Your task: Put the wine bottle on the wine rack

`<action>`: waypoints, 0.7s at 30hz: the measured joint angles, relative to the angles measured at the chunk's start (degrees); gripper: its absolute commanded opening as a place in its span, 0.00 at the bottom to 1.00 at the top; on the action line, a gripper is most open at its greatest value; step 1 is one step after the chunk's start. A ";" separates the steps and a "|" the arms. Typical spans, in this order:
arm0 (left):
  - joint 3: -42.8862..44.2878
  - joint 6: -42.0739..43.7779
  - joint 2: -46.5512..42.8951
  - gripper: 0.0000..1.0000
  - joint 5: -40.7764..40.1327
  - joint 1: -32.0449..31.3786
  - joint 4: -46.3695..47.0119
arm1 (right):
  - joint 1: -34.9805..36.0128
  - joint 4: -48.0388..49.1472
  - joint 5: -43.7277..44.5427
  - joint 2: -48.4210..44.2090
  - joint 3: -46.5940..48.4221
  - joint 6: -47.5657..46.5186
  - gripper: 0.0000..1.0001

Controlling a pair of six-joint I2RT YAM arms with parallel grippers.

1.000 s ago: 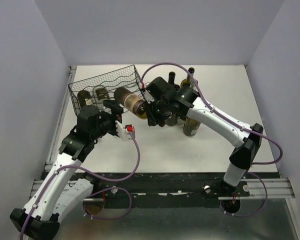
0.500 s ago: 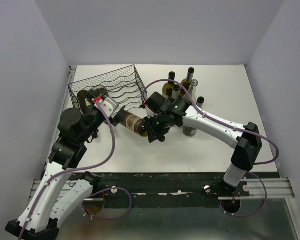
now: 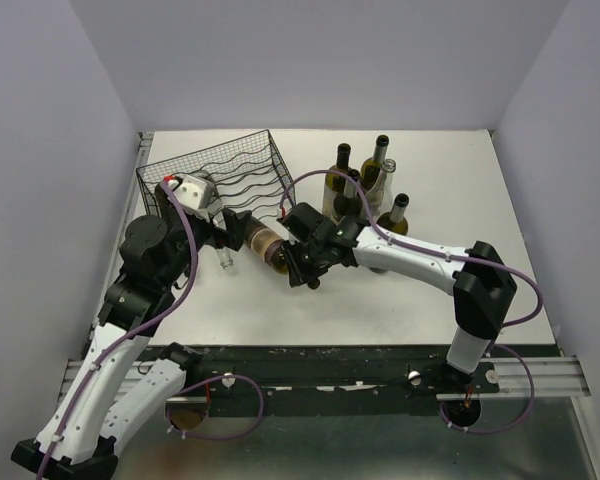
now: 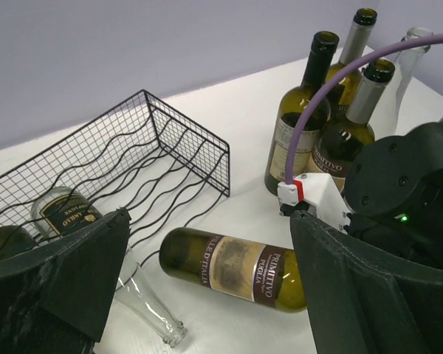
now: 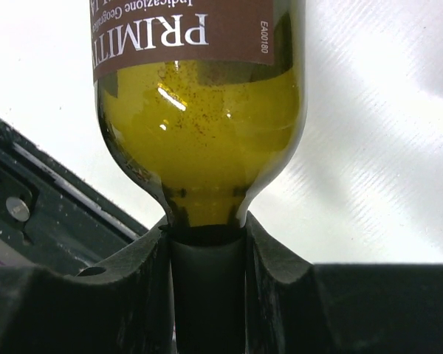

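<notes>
The wine bottle (image 3: 263, 243) is dark green with a brown and cream label. It is held tilted above the white table, just in front of the rack's near right corner. My right gripper (image 3: 299, 263) is shut on its neck (image 5: 207, 287), and the bottle's shoulder fills the right wrist view (image 5: 199, 110). The black wire wine rack (image 3: 242, 167) stands at the back left with two bottles (image 4: 66, 214) in its left cradles. My left gripper (image 3: 223, 228) is open and empty above the table by the rack. The tilted bottle (image 4: 232, 269) shows between its wide-spread fingers (image 4: 74, 273).
A clear glass bottle (image 3: 223, 258) lies in the rack left of the wine bottle, near my left fingers; it also shows in the left wrist view (image 4: 148, 306). Several upright bottles (image 3: 365, 185) stand at the back centre, behind my right arm.
The right gripper has carried the bottle down from the rack's edge and toward the near side. The left gripper has risen a little and turned in place by the rack.
</notes>
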 measured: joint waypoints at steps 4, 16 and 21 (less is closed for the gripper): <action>0.00 -0.33 -1.16 0.99 -2.78 0.00 0.04 | 0.00 3.06 3.06 0.13 -1.33 1.44 0.01; 0.00 1.62 -1.03 0.99 -6.19 0.00 0.17 | 0.00 13.09 7.69 0.52 -5.66 4.15 0.01; 0.04 2.75 -0.15 0.99 -6.71 0.00 0.37 | 0.46 20.63 8.79 1.18 -9.62 4.72 0.01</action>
